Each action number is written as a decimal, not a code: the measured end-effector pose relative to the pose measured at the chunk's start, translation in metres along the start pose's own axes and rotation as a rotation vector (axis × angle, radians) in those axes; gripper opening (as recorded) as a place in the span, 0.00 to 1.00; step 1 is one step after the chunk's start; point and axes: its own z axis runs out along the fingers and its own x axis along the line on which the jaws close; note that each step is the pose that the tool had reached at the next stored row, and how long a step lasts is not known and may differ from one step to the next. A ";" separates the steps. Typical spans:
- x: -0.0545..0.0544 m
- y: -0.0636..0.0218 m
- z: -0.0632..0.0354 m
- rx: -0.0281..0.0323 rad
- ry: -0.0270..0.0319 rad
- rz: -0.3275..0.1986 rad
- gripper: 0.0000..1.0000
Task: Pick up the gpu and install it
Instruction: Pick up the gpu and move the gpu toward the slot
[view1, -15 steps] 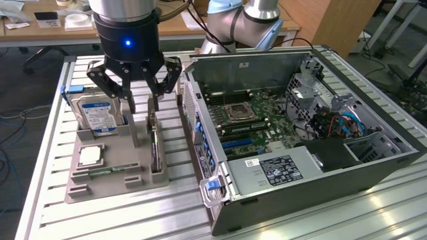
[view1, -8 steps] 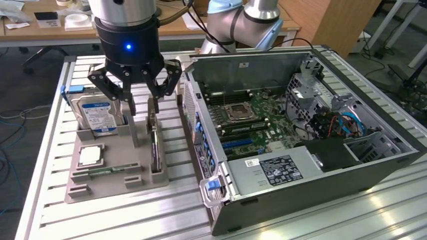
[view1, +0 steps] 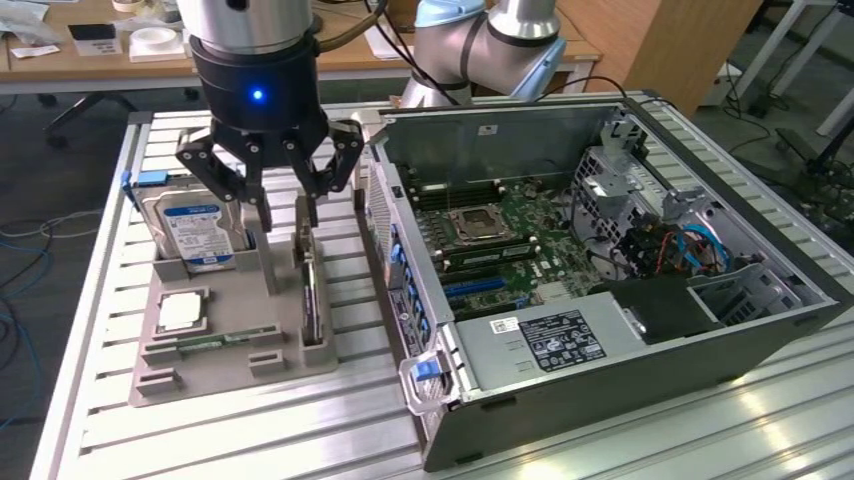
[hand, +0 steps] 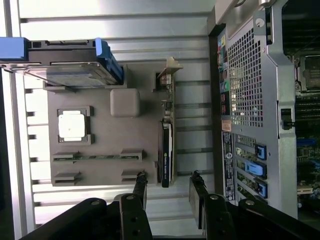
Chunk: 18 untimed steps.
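Gripper (view1: 282, 220) hangs open above upright gpu (view1: 310, 290); label on hard drive (view1: 191, 232) unreadable.

Green-and-black gpu (hand: 168, 140), grey tray (hand: 102, 137)

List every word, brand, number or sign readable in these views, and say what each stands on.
No text reads clearly.
Blue-and-white label on the upright hard drive: print too small.
Black-and-white label on the grey power supply box inside the open computer case: blurred.
Green mark on the gpu, a green circuit-board card with black cooler: unreadable.
White sticker strip on the case's rear: too small.
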 end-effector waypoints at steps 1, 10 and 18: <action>0.000 0.0000 0.0006 0.0001 0.0001 0.000 0.47; 0.000 -0.0003 0.0056 0.0003 0.0003 0.000 0.47; 0.000 -0.0004 0.0088 0.0002 0.0002 0.000 0.47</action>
